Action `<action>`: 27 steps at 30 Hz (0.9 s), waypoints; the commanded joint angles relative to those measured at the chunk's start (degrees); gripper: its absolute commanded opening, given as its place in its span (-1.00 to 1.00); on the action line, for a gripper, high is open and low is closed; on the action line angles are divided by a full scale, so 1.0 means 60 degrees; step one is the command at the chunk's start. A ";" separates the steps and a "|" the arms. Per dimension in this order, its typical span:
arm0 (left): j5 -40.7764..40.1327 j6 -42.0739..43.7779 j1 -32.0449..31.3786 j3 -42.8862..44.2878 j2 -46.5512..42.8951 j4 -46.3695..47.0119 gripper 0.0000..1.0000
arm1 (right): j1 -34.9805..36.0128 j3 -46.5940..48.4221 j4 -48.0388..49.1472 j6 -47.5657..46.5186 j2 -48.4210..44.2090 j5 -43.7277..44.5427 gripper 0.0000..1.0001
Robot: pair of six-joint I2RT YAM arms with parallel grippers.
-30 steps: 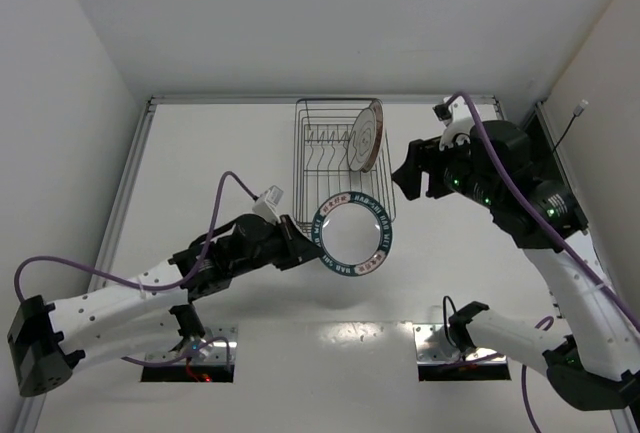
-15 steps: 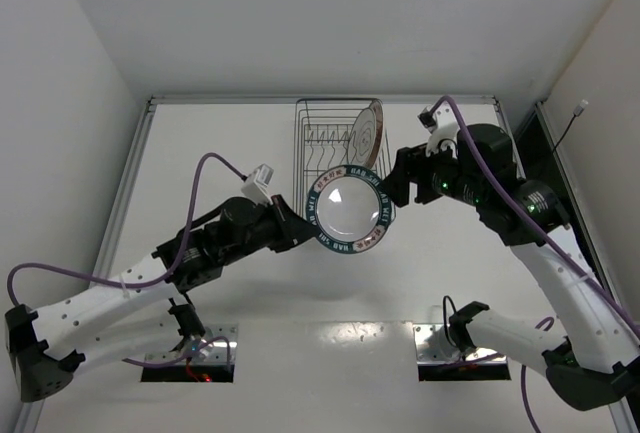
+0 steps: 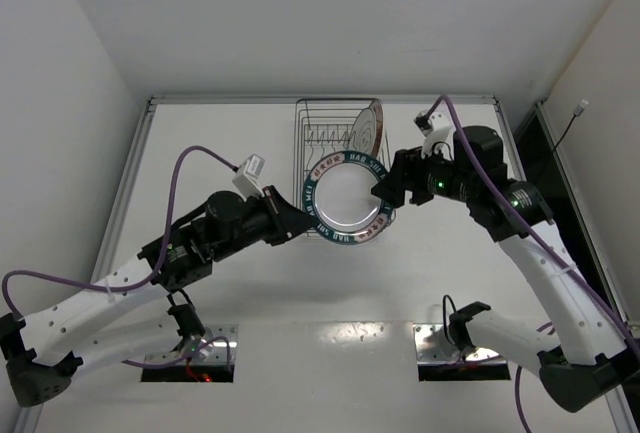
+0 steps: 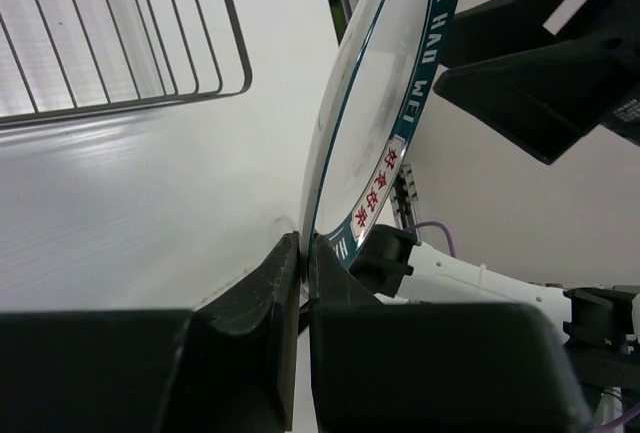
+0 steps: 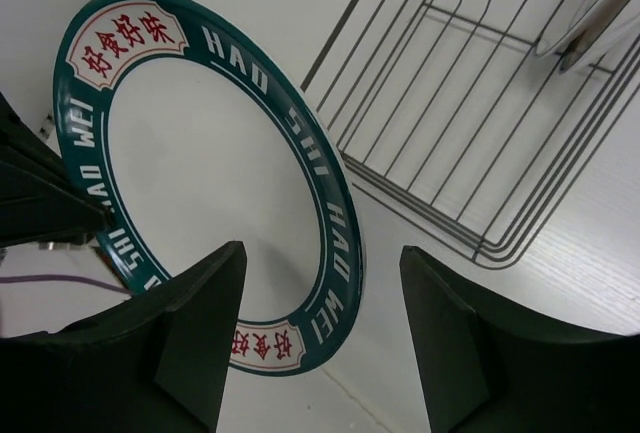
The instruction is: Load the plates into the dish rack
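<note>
My left gripper point(image 3: 296, 223) is shut on the left rim of the white plate with the blue-green lettered band point(image 3: 345, 201), held in the air over the near end of the dark wire dish rack point(image 3: 318, 128). In the left wrist view the plate point(image 4: 365, 143) is edge-on between my fingers point(image 4: 303, 253). My right gripper point(image 3: 386, 191) is open at the plate's right rim; in the right wrist view the rim point(image 5: 335, 243) lies between my spread fingers point(image 5: 322, 268). A ringed plate point(image 3: 366, 134) stands upright in the rack's far right. The orange sunburst plate is not in view.
White walls stand on the left and at the back. A raised edge point(image 3: 140, 168) runs along the table's left side. Two mounting plates point(image 3: 190, 355) sit at the near edge by the arm bases.
My left gripper has carried the lettered plate up and away toward the rack. My right gripper has moved left and down to the plate's right rim.
</note>
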 commanded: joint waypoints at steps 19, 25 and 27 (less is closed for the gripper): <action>-0.0013 0.0000 0.0193 0.0368 -0.0011 0.0156 -0.33 | -0.0886 0.0182 0.2212 0.0915 -0.0134 -0.1420 -1.00; -0.0775 0.0087 0.0193 0.0747 0.0193 -0.1555 0.99 | -0.0974 0.1544 0.1963 0.0827 0.0554 0.1054 -1.00; -0.1109 0.0321 0.0193 0.1070 0.0194 -0.2200 0.99 | -0.0974 0.2028 0.1846 0.0827 0.1181 0.2033 -1.00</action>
